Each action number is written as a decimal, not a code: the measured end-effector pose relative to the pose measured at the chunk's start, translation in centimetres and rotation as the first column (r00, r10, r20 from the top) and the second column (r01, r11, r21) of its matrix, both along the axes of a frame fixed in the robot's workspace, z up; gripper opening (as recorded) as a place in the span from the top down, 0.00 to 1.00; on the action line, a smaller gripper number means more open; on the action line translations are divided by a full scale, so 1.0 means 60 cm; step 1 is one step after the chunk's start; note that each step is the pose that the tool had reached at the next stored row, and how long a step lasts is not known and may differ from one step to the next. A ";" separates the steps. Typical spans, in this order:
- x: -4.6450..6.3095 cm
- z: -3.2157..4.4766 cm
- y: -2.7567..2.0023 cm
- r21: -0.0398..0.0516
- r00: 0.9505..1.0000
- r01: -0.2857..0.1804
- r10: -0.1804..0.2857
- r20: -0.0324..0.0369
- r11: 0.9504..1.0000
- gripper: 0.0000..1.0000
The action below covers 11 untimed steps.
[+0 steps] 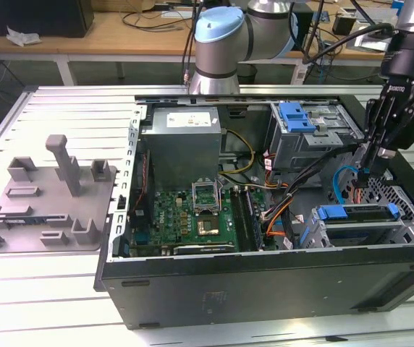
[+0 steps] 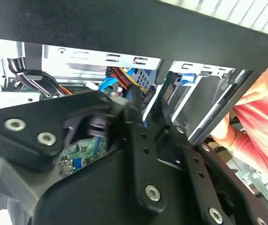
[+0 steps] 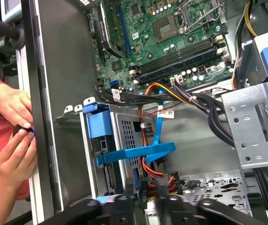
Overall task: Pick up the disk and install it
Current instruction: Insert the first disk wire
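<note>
The disk [image 1: 355,212] sits in the drive cage [image 1: 370,233] at the case's front corner, on the exterior view's right. Its blue carrier frame shows along the top, and the cage hides most of the drive body. In the first wrist view the same blue frame [image 3: 100,125] is seated in the cage. My gripper [image 1: 364,181] hangs inside the case just above and behind that cage. It is part shut. A looped blue data cable [image 3: 155,151] lies between the gripper and the cage.
The case holds a motherboard [image 1: 196,210], a grey power supply [image 1: 184,141] and a second blue-fronted bay [image 1: 297,117]. A grey fixture [image 1: 48,191] lies on the table at the exterior view's left. A person's hands [image 3: 14,131] hold something small and blue outside the case wall.
</note>
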State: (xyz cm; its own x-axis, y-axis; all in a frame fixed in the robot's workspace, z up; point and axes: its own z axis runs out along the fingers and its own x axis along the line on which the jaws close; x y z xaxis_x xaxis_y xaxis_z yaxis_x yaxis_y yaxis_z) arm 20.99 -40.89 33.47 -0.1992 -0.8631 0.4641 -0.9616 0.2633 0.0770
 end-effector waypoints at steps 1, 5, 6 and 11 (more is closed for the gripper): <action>0.000 -0.001 0.0002 0.000 1.000 0.001 -0.001 0.000 1.000 0.74; 0.000 -0.004 0.0002 0.000 1.000 0.004 -0.004 0.000 1.000 0.84; 0.000 -0.004 0.0002 0.000 1.000 0.004 -0.004 0.000 1.000 0.84; 0.000 -0.004 0.0002 0.000 1.000 0.004 -0.004 0.000 1.000 0.84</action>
